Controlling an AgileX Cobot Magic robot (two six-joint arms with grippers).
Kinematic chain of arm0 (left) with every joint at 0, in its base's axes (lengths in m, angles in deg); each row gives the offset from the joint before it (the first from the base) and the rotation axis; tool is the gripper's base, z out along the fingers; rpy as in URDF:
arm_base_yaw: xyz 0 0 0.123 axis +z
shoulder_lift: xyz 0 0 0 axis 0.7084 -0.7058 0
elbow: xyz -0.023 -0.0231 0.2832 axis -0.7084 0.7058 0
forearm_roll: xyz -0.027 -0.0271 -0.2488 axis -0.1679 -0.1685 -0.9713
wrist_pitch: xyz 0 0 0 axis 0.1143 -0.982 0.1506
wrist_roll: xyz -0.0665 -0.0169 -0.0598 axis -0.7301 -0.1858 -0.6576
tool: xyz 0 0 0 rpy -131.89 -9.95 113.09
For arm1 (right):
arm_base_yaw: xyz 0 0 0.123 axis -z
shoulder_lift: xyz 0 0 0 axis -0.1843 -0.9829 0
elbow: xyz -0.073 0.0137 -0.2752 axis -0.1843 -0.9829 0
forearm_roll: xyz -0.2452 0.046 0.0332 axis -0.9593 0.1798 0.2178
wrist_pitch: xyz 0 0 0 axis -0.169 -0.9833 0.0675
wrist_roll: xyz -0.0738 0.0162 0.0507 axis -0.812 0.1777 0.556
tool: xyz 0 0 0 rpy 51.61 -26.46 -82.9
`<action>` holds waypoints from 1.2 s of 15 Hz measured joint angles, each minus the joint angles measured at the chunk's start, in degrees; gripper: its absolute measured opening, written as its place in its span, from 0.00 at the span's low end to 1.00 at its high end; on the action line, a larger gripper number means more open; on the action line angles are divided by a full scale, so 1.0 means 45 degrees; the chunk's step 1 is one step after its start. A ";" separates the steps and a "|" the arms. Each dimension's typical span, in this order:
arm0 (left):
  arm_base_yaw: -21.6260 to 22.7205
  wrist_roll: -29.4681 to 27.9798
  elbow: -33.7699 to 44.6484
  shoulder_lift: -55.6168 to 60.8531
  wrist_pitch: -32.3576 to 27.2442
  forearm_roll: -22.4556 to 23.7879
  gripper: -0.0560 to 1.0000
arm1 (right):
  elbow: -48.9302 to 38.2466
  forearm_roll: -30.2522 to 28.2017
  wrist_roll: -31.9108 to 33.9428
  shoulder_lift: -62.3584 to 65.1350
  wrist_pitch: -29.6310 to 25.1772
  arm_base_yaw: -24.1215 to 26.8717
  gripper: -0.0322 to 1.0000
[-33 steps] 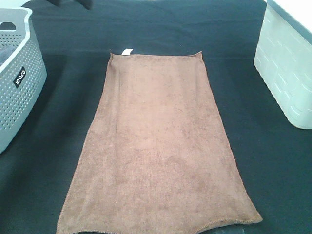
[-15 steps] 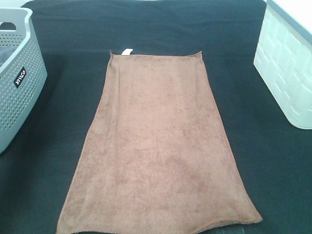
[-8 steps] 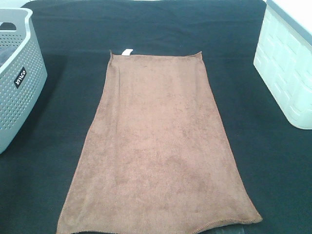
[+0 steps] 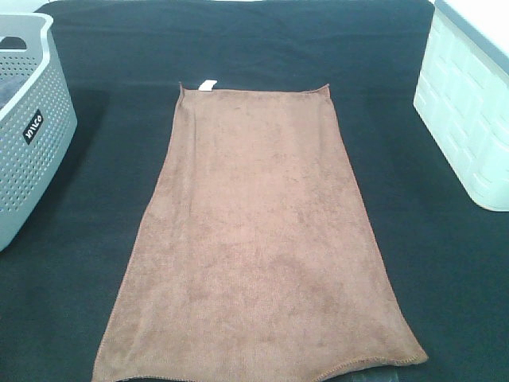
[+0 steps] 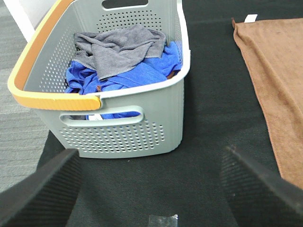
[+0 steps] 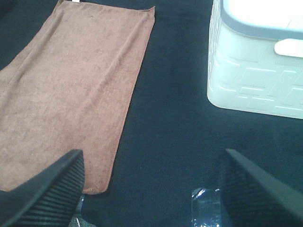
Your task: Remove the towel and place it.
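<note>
Right now you have the towel (image 4: 258, 239) lying flat and spread out down the middle of the exterior high frame, on the black table cloth (image 4: 398, 263). Its far short edge, with the small white tag (image 4: 207, 85), sits toward the top centre, and its near hem runs along the bottom edge. Nothing is touching it.

At the left edge of that frame you see the grey perforated basket (image 4: 32, 127), well apart from the towel; your left wrist camera shows a grey cloth (image 5: 118, 47) and a blue cloth (image 5: 128, 78) piled inside it. At the upper right stands the white bin (image 4: 469, 111), also clear of the towel.

Your left gripper (image 5: 156, 189) has its jaws spread wide over bare black cloth in front of the basket, holding nothing. Your right gripper (image 6: 151, 189) is likewise wide apart and empty, above the cloth between the towel's long edge and the bin.
</note>
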 joint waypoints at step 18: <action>0.0115 0.0242 0.1070 0.2317 -0.1719 -0.1859 0.76 | -0.1859 -0.0153 -0.1133 0.1706 0.0140 0.0000 0.76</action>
